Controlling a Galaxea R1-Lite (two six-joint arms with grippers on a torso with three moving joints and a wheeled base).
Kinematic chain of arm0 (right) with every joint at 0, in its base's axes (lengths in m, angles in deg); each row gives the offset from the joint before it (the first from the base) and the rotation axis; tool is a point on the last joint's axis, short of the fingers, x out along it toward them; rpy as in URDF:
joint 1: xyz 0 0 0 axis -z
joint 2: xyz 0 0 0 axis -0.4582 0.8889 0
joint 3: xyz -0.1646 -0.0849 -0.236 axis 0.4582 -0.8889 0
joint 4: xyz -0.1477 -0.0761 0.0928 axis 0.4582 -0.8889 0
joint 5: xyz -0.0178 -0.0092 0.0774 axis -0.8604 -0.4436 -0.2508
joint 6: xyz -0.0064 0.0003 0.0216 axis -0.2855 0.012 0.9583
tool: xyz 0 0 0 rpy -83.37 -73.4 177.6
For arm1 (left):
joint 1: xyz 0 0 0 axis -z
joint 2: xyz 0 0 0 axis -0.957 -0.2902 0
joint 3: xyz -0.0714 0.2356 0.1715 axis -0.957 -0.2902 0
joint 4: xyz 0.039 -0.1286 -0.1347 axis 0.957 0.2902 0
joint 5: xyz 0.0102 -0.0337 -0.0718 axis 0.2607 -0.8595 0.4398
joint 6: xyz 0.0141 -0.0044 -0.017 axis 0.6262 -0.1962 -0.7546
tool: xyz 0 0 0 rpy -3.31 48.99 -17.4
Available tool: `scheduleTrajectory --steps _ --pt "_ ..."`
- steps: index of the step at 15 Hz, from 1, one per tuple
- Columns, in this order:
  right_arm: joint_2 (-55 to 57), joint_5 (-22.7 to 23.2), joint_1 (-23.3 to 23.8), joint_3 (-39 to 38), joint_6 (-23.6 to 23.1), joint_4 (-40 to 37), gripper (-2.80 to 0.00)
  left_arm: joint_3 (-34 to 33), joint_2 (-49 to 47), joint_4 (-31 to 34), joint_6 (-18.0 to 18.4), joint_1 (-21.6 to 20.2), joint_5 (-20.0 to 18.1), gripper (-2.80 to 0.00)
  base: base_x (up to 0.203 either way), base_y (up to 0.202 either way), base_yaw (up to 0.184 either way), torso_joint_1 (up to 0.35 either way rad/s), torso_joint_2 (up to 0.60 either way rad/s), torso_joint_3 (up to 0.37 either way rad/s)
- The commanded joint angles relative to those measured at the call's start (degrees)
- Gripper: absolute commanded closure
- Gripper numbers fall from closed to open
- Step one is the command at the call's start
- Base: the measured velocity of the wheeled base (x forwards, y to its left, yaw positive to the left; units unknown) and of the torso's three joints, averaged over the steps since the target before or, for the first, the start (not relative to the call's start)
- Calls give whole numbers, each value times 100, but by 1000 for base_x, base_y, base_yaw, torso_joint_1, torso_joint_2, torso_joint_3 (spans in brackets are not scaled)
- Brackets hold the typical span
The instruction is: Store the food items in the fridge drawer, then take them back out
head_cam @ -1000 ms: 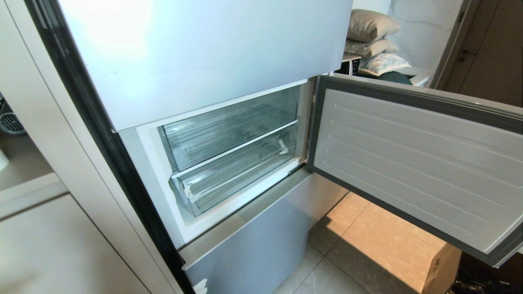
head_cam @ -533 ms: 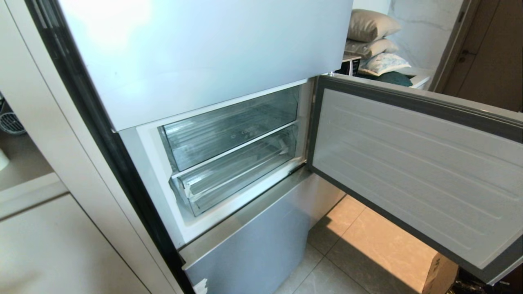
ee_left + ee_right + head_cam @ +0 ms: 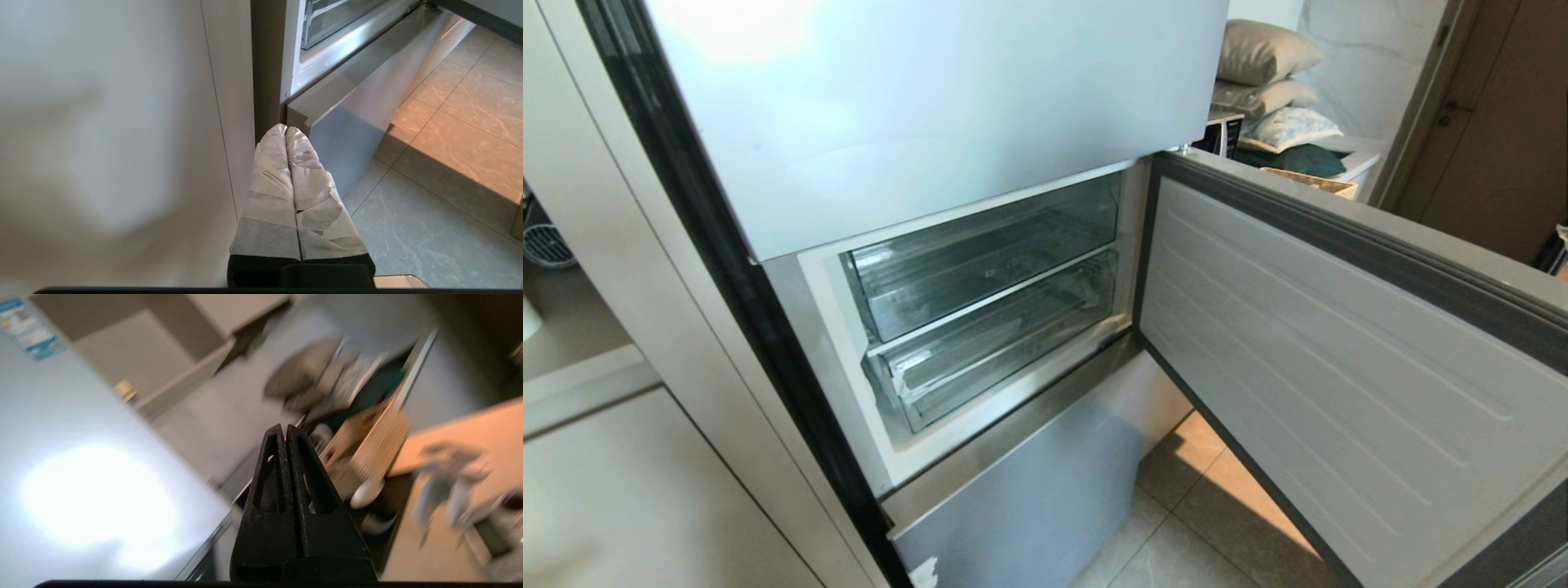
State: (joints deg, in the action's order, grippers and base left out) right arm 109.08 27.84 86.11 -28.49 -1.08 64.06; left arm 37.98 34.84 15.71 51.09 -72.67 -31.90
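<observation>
The fridge's middle compartment stands open, and two clear drawers are stacked in it. The lower, shallow one is the fridge drawer (image 3: 996,351), pushed in and empty as far as I can see; its corner also shows as the fridge drawer (image 3: 335,16) in the left wrist view. The food items are out of view. My left gripper (image 3: 285,128), wrapped in white, is shut and hangs low beside the fridge's bottom corner. My right gripper (image 3: 284,428) is shut on nothing, out by the pale fridge front, its surroundings blurred. Neither arm shows in the head view.
The compartment door (image 3: 1339,343) juts far out on the right, over the tiled floor (image 3: 1176,555). The pale upper door (image 3: 931,106) and lower door (image 3: 1029,506) are closed. A white cabinet (image 3: 629,490) flanks the fridge on the left. Pillows (image 3: 1266,49) and a wicker basket (image 3: 1311,181) lie behind.
The compartment door has swung partly shut, its outer edge coming nearer and lower in the head view and covering the cardboard box on the floor. The drawers have not moved.
</observation>
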Motion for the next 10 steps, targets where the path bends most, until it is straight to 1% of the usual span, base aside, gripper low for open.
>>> scheduleTrajectory --steps 1,2,3,4,5,6,8,9,10 --pt "-7 -2780 -496 -2 -1345 168 0 -1 2 7 -4 -2 3 0 0 0 0 0 0 0" --pt "144 -3636 -1003 -231 -2133 628 0 -1 2 7 -4 -2 3 0 0 0 0 0 0 0" --pt "293 -4112 -1700 -679 -2830 1188 0 -1 2 3 -4 -2 3 0 0 0 0 0 0 0" --pt "409 -4325 -2482 -1159 -3273 1543 0 -1 2 7 -4 -2 3 0 0 0 0 0 0 0" --pt "522 -4549 -3288 -1582 -3601 1798 0 -1 2 0 3 -2 3 0 0 0 0 0 0 0" --pt "654 -4794 -4145 -1960 -3860 1996 0 -1 2 7 -4 -2 3 0 0 0 0 0 0 0" --pt "1038 -5170 -5550 -2601 -4162 2256 0 -1 2 7 -4 4 3 0 0 0 0 0 0 0" --pt "1425 -5294 -6031 -2840 -4217 2357 0 -1 2 7 -4 -2 3 0 0 0 0 0 0 0" --pt "1846 -5357 -6359 -2969 -4175 2429 0 -1 2 7 -4 -2 3 0 0 0 0 0 0 0"
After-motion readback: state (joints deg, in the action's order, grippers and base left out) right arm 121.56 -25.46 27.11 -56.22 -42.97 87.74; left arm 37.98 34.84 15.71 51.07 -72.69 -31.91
